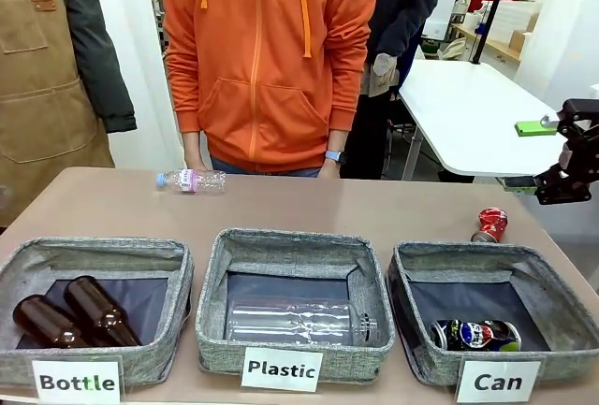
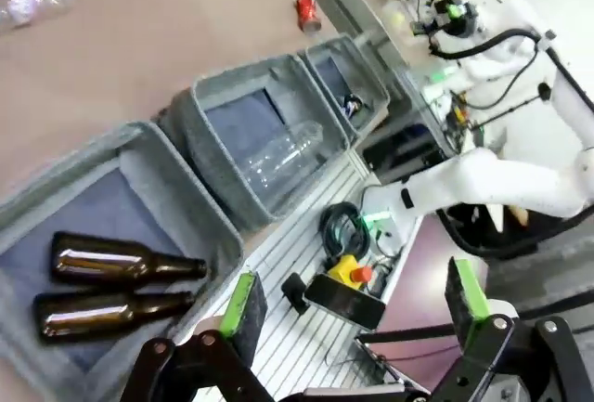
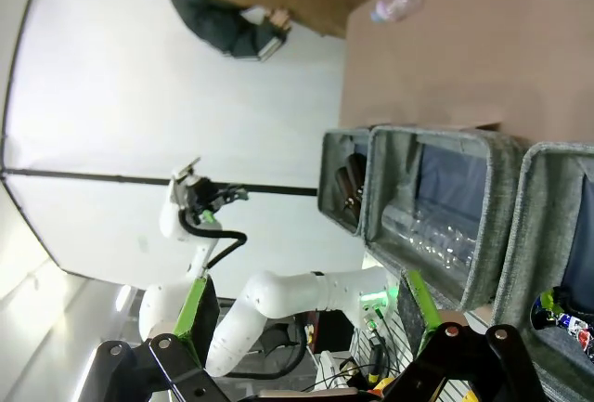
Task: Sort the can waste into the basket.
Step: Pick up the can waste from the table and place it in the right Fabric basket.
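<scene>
A shiny red crushed can [image 1: 489,224] lies on the table just behind the grey basket [image 1: 468,253] labelled "Can". A dark printed crushed can [image 1: 475,335] rests inside that basket at its front. My right gripper [image 1: 527,154] hangs open and empty in the air off the table's right edge, above and right of the red can. The left wrist view shows my left gripper [image 2: 355,298] open and empty, off the table's near edge by the "Bottle" bin, with the red can [image 2: 305,12] and basket [image 2: 369,77] far off. The right wrist view shows the dark can [image 3: 561,314] beyond my open right gripper [image 3: 306,305].
The "Plastic" bin [image 1: 292,246] in the middle holds a clear bottle. Two brown bottles lie in the "Bottle" bin [image 1: 94,253] on the left. A small clear plastic bottle [image 1: 191,180] lies at the far edge. A person in an orange hoodie [image 1: 267,59] stands behind the table.
</scene>
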Robot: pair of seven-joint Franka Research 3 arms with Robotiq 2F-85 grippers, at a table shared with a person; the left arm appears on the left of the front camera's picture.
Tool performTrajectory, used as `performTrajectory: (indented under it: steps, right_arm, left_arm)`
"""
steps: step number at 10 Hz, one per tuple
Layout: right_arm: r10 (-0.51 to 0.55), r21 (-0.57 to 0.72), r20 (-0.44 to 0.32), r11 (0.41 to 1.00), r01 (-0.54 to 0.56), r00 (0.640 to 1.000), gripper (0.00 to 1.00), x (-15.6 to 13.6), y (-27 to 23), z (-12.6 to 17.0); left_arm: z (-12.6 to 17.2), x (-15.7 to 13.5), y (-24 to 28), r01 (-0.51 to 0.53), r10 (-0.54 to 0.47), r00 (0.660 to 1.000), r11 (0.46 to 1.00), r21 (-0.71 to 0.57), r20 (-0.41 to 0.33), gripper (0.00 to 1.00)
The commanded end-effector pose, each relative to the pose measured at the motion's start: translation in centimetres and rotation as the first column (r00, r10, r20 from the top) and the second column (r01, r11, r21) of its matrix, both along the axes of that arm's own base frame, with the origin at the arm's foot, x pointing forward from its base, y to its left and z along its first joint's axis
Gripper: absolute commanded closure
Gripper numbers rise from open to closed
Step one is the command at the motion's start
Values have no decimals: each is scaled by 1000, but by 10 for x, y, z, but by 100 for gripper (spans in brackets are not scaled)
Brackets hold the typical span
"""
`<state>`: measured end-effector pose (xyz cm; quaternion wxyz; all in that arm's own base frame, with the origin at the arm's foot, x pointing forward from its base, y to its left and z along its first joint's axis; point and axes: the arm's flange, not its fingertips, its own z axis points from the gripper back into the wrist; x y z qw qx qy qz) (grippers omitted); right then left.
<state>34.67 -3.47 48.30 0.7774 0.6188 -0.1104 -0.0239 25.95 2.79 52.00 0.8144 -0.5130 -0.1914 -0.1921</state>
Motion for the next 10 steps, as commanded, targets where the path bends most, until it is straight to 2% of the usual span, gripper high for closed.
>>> performTrajectory:
  steps: [1,2,3,4,10]
  right_arm:
    - [-14,9,7,1000,13,1000,0,1,2,1]
    - [-14,9,7,1000,13,1000,0,1,2,1]
    - [-14,9,7,1000,13,1000,0,1,2,1]
    - [-14,9,7,1000,13,1000,0,1,2,1]
    - [-14,9,7,1000,13,1000,0,1,2,1]
  left_arm:
    - [-49,22,-15,67,-68,996,998,-21,-52,0]
    - [-69,25,-23,72,-74,993,997,-16,-89,0]
    - [-92,28,-32,11,-12,987,1000,-8,-159,0]
    - [-46,36,-23,78,-78,993,997,2,-84,0]
    - [-46,36,-23,78,-78,993,997,2,-84,0]
